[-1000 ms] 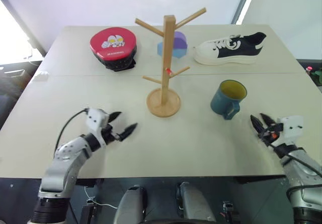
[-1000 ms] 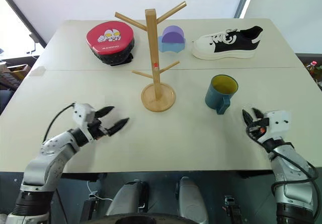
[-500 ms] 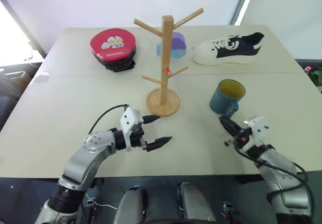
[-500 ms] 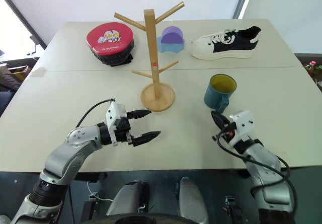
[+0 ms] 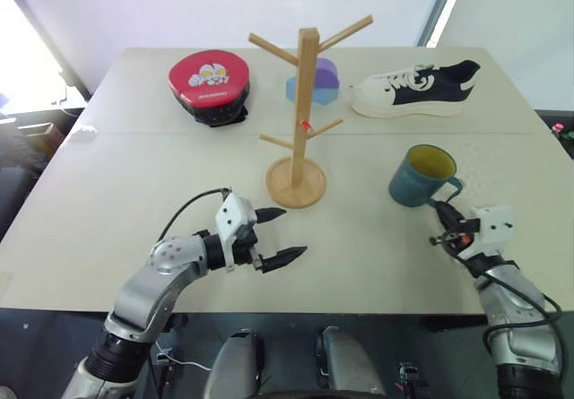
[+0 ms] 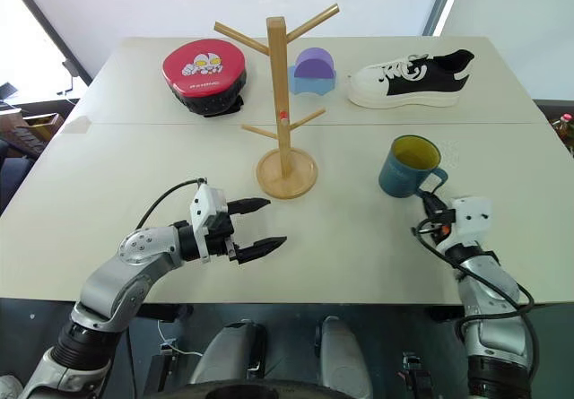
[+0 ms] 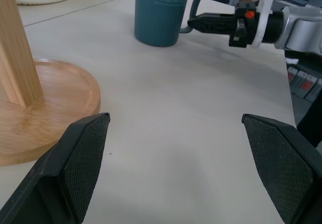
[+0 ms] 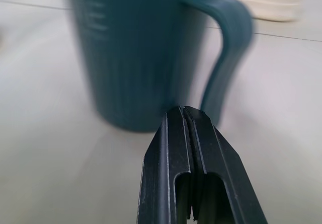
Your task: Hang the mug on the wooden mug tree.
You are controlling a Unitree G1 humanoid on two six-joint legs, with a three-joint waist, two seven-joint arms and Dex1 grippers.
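The teal mug (image 5: 418, 177), yellow inside, stands upright on the table right of the wooden mug tree (image 5: 303, 103), its handle (image 8: 227, 48) turned to the right. My right gripper (image 5: 439, 214) is shut and empty. Its tips lie level just in front of the mug, below the gap between body and handle; I cannot tell if they touch. My left gripper (image 5: 286, 233) is open and empty, low over the table in front of the tree's round base (image 7: 45, 108). It points toward the mug (image 7: 161, 11).
Along the far side of the table lie a red round pad (image 5: 209, 82), a purple and blue block (image 5: 321, 82) behind the tree, and a black and white sneaker (image 5: 414, 89). The table's front edge runs just below both grippers.
The right gripper swung right, to beside the mug's handle. That handle pointed at the front edge and now points right. The left gripper has barely moved in the last half second.
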